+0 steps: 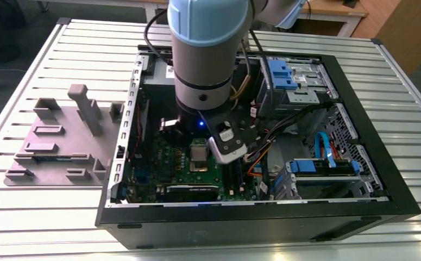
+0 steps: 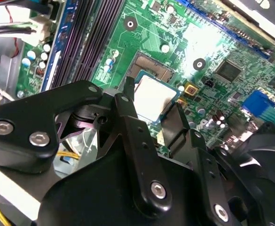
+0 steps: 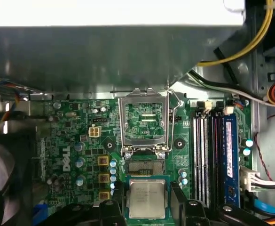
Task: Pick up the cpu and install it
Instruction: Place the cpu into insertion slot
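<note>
Pincer (image 3: pixel 146 208) was seen clenched on two opposite edges of the cpu (image 3: pixel 147 197), held flat with its metal top upward, close over the green motherboard (image 3: pixel 76 141) just beside the open socket (image 3: pixel 146 167). The chip was judged light, stiff and slippery-topped, with a fragile underside, so its side edges were judged the right hold. No long axis was shown by the square chip; its edges were set parallel to the socket frame
</note>
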You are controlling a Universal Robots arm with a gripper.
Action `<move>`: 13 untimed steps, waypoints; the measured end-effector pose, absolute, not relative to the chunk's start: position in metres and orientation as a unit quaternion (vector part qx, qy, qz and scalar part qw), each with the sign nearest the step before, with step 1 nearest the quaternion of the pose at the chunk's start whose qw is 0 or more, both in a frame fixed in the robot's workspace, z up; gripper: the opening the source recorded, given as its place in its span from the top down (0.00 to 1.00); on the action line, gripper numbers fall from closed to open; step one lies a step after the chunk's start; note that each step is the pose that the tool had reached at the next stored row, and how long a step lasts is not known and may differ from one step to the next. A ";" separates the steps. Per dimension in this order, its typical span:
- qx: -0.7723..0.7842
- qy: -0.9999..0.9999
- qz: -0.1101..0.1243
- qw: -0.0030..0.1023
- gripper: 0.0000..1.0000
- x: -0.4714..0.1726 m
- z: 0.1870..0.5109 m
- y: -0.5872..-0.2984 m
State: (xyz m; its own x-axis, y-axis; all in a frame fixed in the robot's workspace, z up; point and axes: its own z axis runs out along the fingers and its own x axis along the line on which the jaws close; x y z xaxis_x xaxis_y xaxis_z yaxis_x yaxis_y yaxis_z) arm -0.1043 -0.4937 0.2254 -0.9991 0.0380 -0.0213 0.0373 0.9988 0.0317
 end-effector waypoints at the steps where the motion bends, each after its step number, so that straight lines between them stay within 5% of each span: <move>1: 0.022 1.000 0.016 0.011 0.53 -0.104 0.224 -0.494; 13: 0.025 1.000 0.016 0.011 0.53 -0.104 0.202 -0.494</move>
